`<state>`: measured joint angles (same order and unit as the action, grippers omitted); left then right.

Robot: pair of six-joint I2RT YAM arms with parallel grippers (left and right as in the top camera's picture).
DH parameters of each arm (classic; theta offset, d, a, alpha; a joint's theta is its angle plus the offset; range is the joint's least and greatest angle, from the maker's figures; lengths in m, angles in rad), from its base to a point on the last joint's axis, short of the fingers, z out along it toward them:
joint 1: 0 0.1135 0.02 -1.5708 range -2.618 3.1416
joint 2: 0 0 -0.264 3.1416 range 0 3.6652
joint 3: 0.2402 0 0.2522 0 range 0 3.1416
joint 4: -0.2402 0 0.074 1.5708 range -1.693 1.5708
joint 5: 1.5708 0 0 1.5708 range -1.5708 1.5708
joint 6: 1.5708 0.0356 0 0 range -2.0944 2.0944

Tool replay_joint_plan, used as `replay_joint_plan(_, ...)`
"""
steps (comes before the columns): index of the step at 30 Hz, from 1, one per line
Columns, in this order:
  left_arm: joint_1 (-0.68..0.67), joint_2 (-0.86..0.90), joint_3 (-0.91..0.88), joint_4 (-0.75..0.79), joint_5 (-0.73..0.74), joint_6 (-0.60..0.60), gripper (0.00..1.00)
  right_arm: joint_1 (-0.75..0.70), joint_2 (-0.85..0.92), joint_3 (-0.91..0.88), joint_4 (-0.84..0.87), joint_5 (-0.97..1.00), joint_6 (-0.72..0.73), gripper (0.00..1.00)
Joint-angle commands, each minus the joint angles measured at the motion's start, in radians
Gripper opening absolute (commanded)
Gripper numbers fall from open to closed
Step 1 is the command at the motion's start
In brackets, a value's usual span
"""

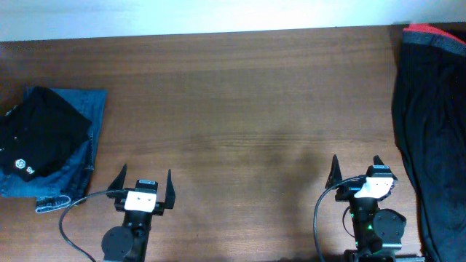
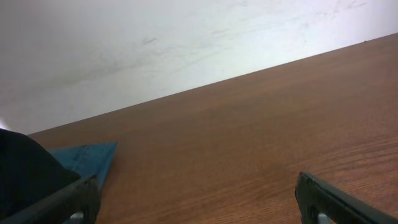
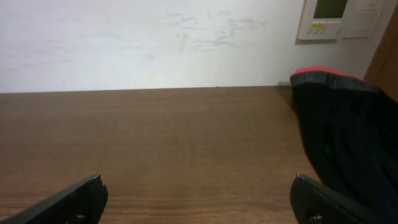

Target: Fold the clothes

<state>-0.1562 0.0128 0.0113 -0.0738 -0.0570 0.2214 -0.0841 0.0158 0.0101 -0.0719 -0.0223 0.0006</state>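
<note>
trousers (image 1: pixel 429 131) lie bunched at right; left end effector (image 1: pixel 145 178) and right end effector (image 1: pixel 356 166) gape empty, so we'd pinch the red waistband (image 1: pixel 429 30) and drag it onto bare desk (image 1: pixel 240 94)

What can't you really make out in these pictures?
- Black trousers, overhead: cut off by the right and bottom edges, so their full length is unseen.
- Blue jeans, overhead: mostly covered by a black garment.
- White print on that garment, overhead: too small to read.
- Wall panel, right wrist view: cut by the top edge, display unreadable.
</note>
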Motion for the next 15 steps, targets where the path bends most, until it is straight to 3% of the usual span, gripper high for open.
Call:
replay_joint_plan(1,-0.003,-0.006,-0.002,-0.005,0.001,0.016,0.99,-0.001,-0.005,-0.005,-0.006,0.009,0.005,0.99)
replay_joint_plan(15,-0.003,-0.006,0.002,-0.002,0.018,0.014,0.99,-0.001,-0.005,0.002,0.017,-0.036,0.046,0.99)
